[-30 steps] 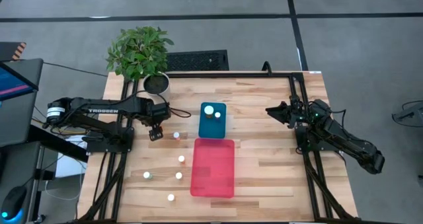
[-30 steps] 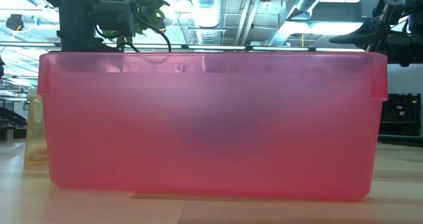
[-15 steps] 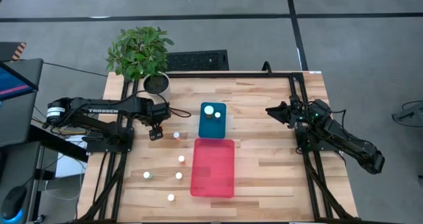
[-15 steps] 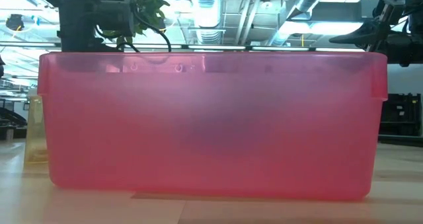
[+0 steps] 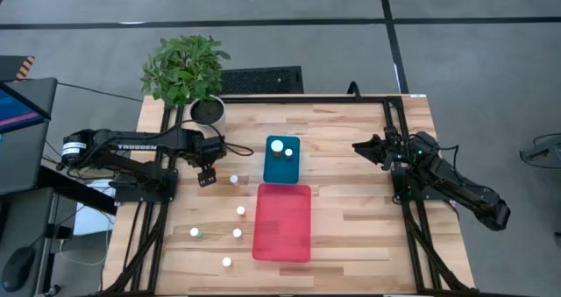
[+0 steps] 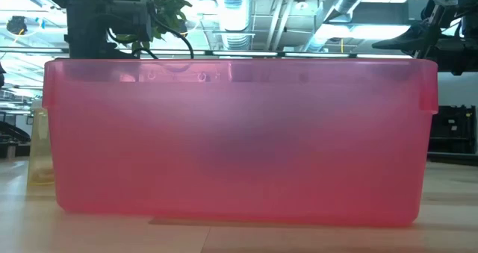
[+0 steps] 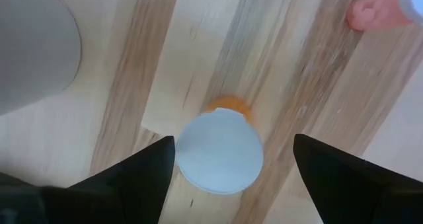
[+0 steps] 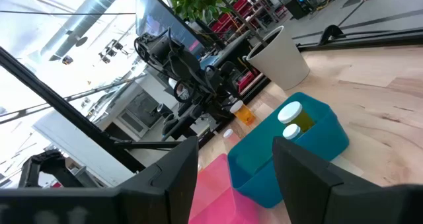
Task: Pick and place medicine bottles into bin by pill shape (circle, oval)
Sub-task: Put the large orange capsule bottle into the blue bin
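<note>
Left gripper (image 5: pixel 207 178) over wood table (image 5: pixel 351 209), just L of blue bin (image 5: pixel 281 159), pointing down; fingers spread wide in left wrist view (image 7: pixel 228 168), flanking one orange-bodied bottle (image 7: pixel 220 152) w/ round white cap, upright on the boards, not touching either finger; same bottle in high view (image 5: pixel 234 180) mostly hidden under the gripper; grey-white curve at corner of wrist view prob. plant pot (image 5: pixel 209 111), pinkish blur at opposite corner unclear.

Right gripper (image 5: pixel 362 146) at R side of table, well apart from bins and loose bottles, raised, aimed toward table centre; fingers apart (image 8: pixel 234 174), nothing between them.

Blue bin mid-table w/ two bottles in it: white cap (image 5: pixel 277 145) and second cap (image 5: pixel 287 152) beside it; in right wrist view, same two (image 8: pixel 290 113) (image 8: pixel 291 132) standing upright inside.

Pink bin (image 5: pixel 282 222) just in front of blue bin, ends nearly touching; fills low view (image 6: pixel 239 141); contents not readable through its wall.

Loose bottles on table L of pink bin: one (image 5: pixel 240 211) nearest it, one (image 5: pixel 237 233) below that, one (image 5: pixel 195 232) farther L, one (image 5: pixel 226 262) near front edge; all apart from each other; only white caps visible; pill shapes not discernible.

Potted plant (image 5: pixel 184 67) at back-L corner of table.
</note>
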{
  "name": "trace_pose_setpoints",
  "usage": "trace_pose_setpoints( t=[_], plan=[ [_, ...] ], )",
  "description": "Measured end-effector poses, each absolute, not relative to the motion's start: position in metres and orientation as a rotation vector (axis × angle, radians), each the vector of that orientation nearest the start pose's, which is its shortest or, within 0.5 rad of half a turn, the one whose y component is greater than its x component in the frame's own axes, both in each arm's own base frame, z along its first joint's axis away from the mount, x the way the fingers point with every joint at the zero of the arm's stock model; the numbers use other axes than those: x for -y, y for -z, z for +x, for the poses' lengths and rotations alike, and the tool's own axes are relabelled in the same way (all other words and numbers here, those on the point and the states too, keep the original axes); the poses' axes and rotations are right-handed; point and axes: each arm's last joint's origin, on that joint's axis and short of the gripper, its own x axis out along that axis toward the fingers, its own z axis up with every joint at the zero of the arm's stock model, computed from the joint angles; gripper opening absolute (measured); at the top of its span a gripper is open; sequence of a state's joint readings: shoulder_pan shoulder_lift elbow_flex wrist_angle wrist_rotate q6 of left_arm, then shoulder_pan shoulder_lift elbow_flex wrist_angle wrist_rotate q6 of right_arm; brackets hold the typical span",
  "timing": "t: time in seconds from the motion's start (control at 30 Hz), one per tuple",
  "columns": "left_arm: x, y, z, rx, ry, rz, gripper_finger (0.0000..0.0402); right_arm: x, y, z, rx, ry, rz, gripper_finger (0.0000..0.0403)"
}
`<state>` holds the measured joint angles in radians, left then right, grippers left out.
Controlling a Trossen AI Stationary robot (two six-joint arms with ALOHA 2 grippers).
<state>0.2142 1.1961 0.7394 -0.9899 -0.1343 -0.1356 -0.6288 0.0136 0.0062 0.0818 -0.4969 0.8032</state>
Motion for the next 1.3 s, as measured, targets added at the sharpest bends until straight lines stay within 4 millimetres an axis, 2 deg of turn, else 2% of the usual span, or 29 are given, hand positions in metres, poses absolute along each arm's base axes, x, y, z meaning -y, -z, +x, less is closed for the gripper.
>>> trace_pose_setpoints(
  t=[0.53, 0.87, 1.0, 1.17, 1.3],
  plan=[
    [-0.043, -0.185, 0.185, -1.503, -0.369, -0.191, 0.0295, 0.044, -0.172, 0.084, 0.113, 0.098, 0.761, 0.0205],
    [-0.043, -0.186, 0.185, -1.502, -0.37, -0.191, 0.0194, 0.044, -0.172, 0.084, 0.113, 0.099, 0.76, 0.0205],
    [-0.044, -0.186, 0.185, -1.502, -0.373, -0.189, 0.0196, 0.044, -0.172, 0.084, 0.113, 0.099, 0.76, 0.0205],
    [-0.044, -0.186, 0.185, -1.499, -0.387, -0.201, 0.023, 0.044, -0.172, 0.084, 0.113, 0.099, 0.76, 0.0205],
    [-0.043, -0.186, 0.185, -1.49, -0.424, -0.246, 0.0219, 0.044, -0.172, 0.084, 0.113, 0.099, 0.76, 0.0205]
  ],
)
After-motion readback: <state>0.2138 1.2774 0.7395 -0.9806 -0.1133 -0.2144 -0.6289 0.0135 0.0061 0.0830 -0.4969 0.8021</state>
